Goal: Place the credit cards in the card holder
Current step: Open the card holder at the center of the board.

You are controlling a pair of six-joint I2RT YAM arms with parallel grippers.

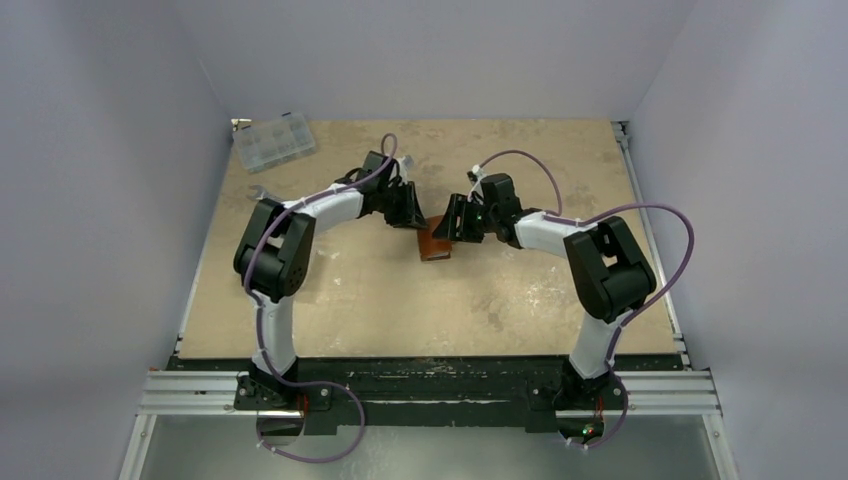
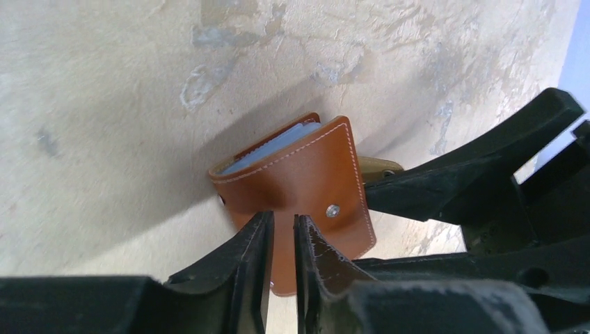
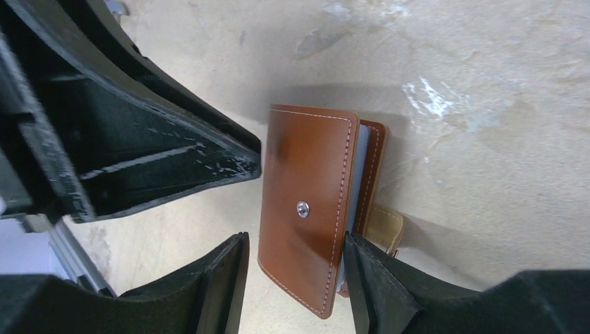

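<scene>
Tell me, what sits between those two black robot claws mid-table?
A folded brown leather card holder, light blue card inside, lies between the left gripper and right gripper, seen in the top view.

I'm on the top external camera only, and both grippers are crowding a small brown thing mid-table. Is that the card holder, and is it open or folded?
Observer: Yes. The right wrist view shows the brown leather card holder folded closed, with its round metal snap stud on the cover that faces the camera.
Operator: Okay. Can you see any card inside it?
Observer: Yes. In the left wrist view, a light blue plastic card shows between the two covers at the holder's open edge.
</scene>
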